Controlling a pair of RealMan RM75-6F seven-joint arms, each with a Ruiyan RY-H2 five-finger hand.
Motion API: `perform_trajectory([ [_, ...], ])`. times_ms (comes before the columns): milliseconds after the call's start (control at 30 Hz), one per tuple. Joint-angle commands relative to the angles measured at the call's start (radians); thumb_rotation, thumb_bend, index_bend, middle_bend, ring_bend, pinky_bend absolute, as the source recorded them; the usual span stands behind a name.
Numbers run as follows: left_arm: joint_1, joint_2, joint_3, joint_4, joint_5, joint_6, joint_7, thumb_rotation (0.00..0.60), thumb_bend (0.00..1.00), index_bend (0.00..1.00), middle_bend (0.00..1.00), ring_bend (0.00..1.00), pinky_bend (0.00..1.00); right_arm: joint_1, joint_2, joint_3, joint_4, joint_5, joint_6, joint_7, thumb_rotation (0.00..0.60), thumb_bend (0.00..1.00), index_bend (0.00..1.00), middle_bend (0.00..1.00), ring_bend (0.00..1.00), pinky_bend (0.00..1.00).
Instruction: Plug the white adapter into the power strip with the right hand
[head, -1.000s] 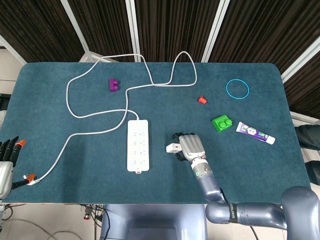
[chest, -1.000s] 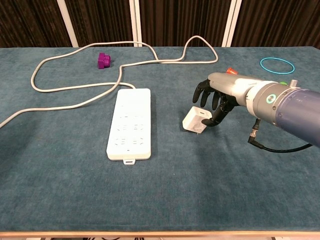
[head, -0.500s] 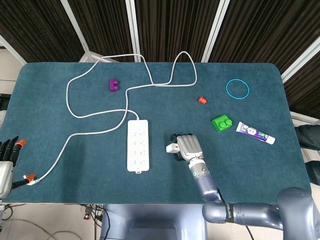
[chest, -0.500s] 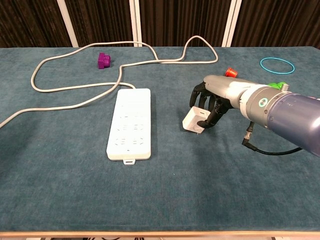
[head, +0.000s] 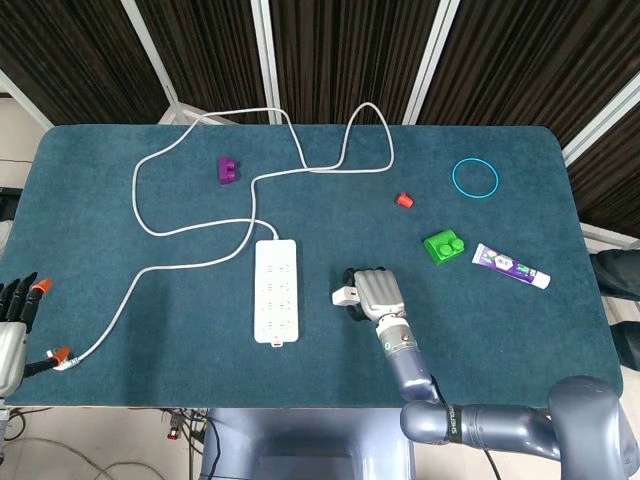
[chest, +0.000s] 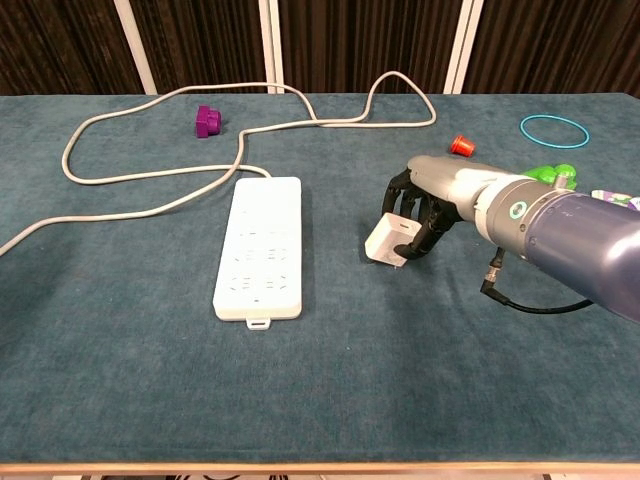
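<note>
Even, bright overhead light, soft faint shadows, no glare; both views sharp, the backdrop dark

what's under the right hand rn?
The white adapter, fingers curled around it, on the table. Its left end pokes out; the rest is only partly hidden by the right hand.

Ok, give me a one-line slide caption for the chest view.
Right hand grips the white adapter on the teal table, beside the white power strip.

Adapter (chest: 392, 241) in right hand (chest: 428, 205), just right of power strip (chest: 260, 246)
</note>
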Motion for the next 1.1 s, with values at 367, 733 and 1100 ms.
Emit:
perform_trajectory([
  [367,0.000,-0.002,0.000,0.000,0.000,0.002,0.004,0.600,0.10,0.12,0.00,0.00,0.00,-0.003,-0.022,0.011,0.025,-0.006,-0.017,0.007,0.600,0.41,0.45,0.46,0.42,0.29],
  [733,-0.001,-0.002,-0.001,-0.001,-0.005,-0.002,0.007,0.600,0.10,0.12,0.00,0.00,0.00,-0.015,-0.042,0.033,0.045,-0.043,-0.026,0.066,0.600,0.47,0.59,0.54,0.45,0.29],
  [1100,0.000,0.003,-0.001,-0.004,-0.008,-0.003,0.002,0.600,0.10,0.12,0.00,0.00,0.00,0.011,0.022,0.036,0.002,-0.074,-0.084,0.025,0.600,0.55,0.69,0.55,0.46,0.29],
])
